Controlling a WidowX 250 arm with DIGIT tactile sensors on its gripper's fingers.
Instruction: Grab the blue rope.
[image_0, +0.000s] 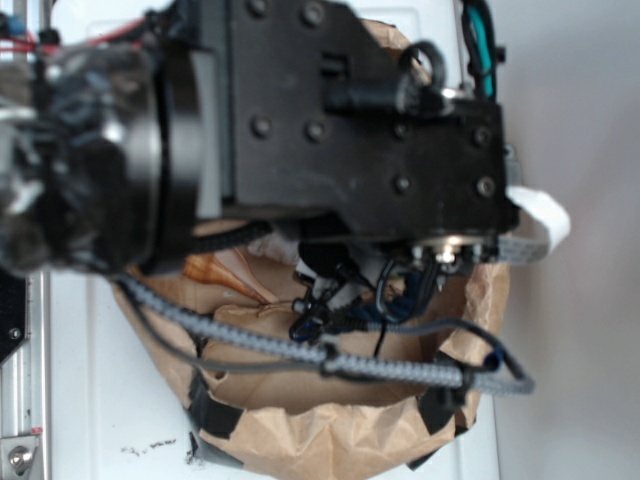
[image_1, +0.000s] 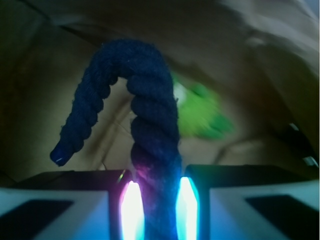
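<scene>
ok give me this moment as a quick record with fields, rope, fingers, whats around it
rope: blue rope, dark navy twisted, arched over, free tip hanging at lower left
gripper: gripper, fingers closed on the rope, one either side
grasp state: rope pinched between the lit pads
setting: brown paper bag under the arm
nearby: blurred green object behind the rope
exterior view: arm blocks the rope

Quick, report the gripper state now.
Gripper: closed on the blue rope, which runs up from between the fingers and bends over; its free end hangs loose.
</scene>
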